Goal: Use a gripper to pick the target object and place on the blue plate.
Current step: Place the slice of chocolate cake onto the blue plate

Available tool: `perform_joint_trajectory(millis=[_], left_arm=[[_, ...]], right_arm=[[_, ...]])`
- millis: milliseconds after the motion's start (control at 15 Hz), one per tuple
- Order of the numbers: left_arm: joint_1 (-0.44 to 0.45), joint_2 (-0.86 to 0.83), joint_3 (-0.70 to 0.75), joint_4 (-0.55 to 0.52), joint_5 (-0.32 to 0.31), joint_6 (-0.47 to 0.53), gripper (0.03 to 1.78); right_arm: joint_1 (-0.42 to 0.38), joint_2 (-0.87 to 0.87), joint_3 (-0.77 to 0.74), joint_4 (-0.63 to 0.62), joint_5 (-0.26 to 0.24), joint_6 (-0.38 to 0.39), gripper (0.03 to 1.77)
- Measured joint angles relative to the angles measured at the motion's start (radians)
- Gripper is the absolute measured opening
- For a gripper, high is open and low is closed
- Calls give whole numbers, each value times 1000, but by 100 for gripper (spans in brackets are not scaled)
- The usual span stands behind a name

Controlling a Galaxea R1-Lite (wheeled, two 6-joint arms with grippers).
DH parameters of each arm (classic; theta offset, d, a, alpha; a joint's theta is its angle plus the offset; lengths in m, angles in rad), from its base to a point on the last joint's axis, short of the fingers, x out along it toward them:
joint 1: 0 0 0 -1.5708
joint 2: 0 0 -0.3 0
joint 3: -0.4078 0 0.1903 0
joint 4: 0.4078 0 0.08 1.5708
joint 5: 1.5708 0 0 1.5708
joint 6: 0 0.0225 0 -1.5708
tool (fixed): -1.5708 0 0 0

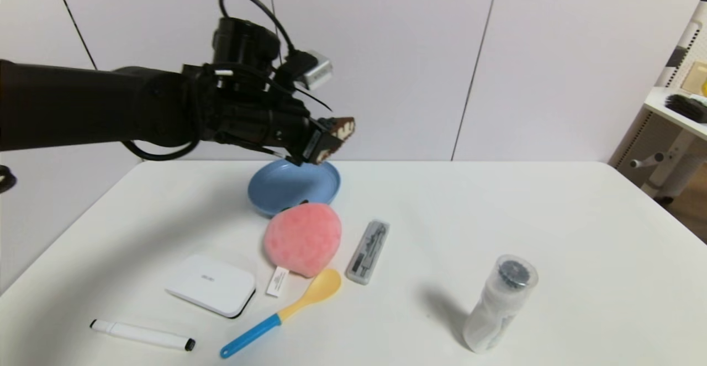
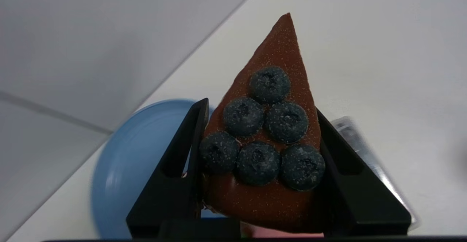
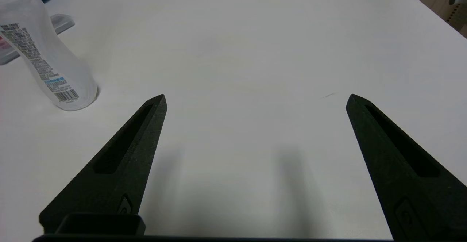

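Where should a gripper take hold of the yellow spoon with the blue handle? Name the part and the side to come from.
Probably the blue handle of the spoon, from straight above. It lies flat on the table, and the handle is narrow and straight, with bare table on both sides, so fingers can close across it. The yellow bowl end is wider and sits close to the pink peach.

White panelled wall (image 1: 386,51) behind white table (image 1: 497,217)

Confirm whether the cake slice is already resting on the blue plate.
No: the left hand holds the cake slice in the air above the blue plate.
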Motion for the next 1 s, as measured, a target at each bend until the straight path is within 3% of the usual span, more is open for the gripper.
perform_joint_trajectory(millis=[333,533,1000], left_arm=[[219,-40,9,10,-3,-3,83],[238,18,10,5,-10,-5,83],[233,181,24,-16,-93,-1,83]], right_arm=[[0,0,0,0,0,0,170],[0,0,0,0,0,0,170],[0,0,0,0,0,0,170]])
